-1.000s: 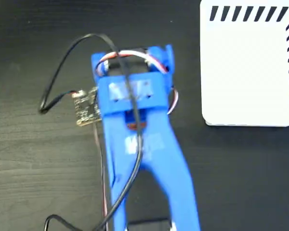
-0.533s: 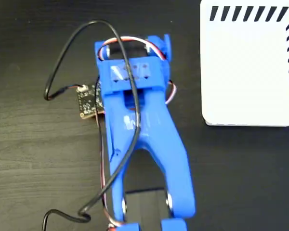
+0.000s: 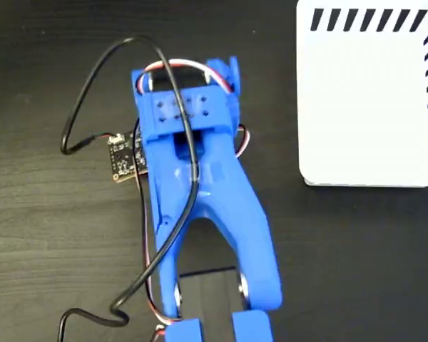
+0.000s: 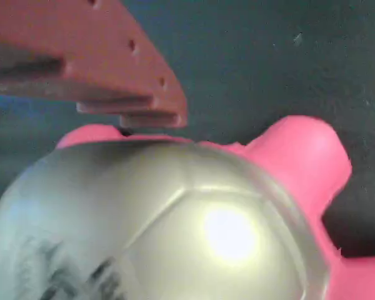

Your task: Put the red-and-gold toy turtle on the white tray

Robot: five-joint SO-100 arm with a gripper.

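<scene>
Dark wood-grain table (image 3: 43, 235) fills the fixed view, its surface near black.

No legible text, brand or number is found in either view. A black printed mark is seen on the shell of the red-and-gold toy turtle (image 4: 156, 231) in the wrist view, but it is blurred and cut off at the bottom edge, so nothing can be read from it. Black diagonal stripes are printed along two edges of the white tray (image 3: 364, 107) in the fixed view, and the small circuit board (image 3: 128, 157) beside the blue arm is too small for any marking to be made out.
</scene>
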